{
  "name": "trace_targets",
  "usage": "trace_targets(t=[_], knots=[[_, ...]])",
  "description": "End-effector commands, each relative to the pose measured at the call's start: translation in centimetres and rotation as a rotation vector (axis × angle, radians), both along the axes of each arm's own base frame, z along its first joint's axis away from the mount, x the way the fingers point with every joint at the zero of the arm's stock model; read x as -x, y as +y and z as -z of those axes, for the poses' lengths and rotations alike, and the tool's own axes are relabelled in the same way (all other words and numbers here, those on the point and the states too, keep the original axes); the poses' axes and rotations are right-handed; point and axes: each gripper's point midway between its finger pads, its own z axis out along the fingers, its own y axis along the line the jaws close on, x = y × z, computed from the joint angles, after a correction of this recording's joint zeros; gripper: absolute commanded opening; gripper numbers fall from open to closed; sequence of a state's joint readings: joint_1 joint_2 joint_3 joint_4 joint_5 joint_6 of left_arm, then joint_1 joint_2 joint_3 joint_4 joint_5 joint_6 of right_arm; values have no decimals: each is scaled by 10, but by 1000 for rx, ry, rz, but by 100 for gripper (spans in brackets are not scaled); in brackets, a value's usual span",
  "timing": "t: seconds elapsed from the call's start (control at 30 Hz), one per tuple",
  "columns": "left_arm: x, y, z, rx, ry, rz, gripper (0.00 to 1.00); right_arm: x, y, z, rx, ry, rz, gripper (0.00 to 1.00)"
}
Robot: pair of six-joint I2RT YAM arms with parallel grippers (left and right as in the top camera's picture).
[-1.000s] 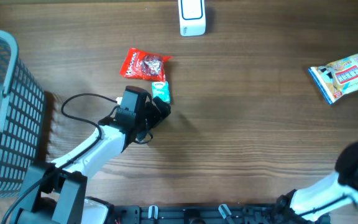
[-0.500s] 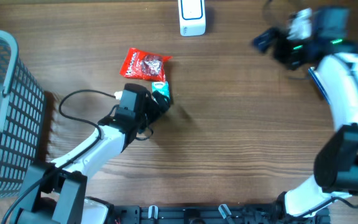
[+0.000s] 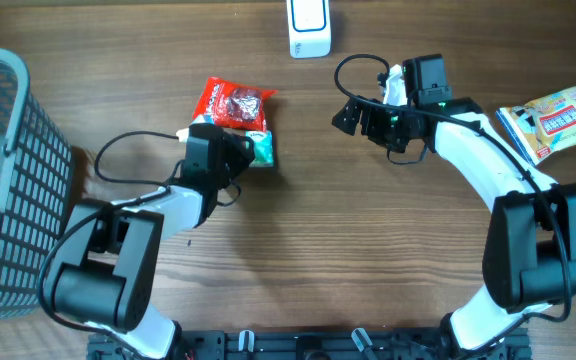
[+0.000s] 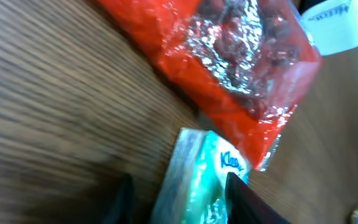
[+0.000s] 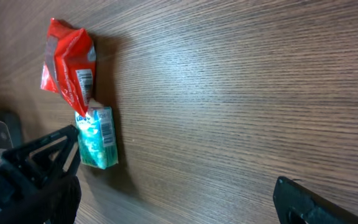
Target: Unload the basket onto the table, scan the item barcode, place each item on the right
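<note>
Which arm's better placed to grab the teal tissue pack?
Left. The left gripper has its jaws either side of the tissue pack, beside the red snack bag; the right gripper hangs open, well away.

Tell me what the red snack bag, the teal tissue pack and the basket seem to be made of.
Red snack bag: thin plastic film, glossy; crinkles and silvery glare show it.
Teal tissue pack: probably soft plastic wrap, slight sheen, printed lettering.
Basket: rigid grey grid, likely moulded plastic, though coated wire is possible.
</note>
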State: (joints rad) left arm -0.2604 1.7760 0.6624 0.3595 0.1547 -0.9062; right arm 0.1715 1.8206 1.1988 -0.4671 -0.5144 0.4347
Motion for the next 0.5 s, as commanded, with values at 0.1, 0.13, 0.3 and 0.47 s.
trace_targets(t=[0.1, 0.13, 0.3, 0.47], knots=[[43, -45, 20, 208, 169, 217, 28, 8, -4, 10, 23, 47, 16, 100], [48, -53, 16, 249, 180, 258, 24, 10, -5, 11, 25, 56, 16, 100], [61, -65, 12, 315, 217, 325, 4, 20, 4, 9, 0, 38, -95, 100], [93, -95, 1, 423, 289, 474, 29, 26, 15, 7, -33, 46, -126, 100]])
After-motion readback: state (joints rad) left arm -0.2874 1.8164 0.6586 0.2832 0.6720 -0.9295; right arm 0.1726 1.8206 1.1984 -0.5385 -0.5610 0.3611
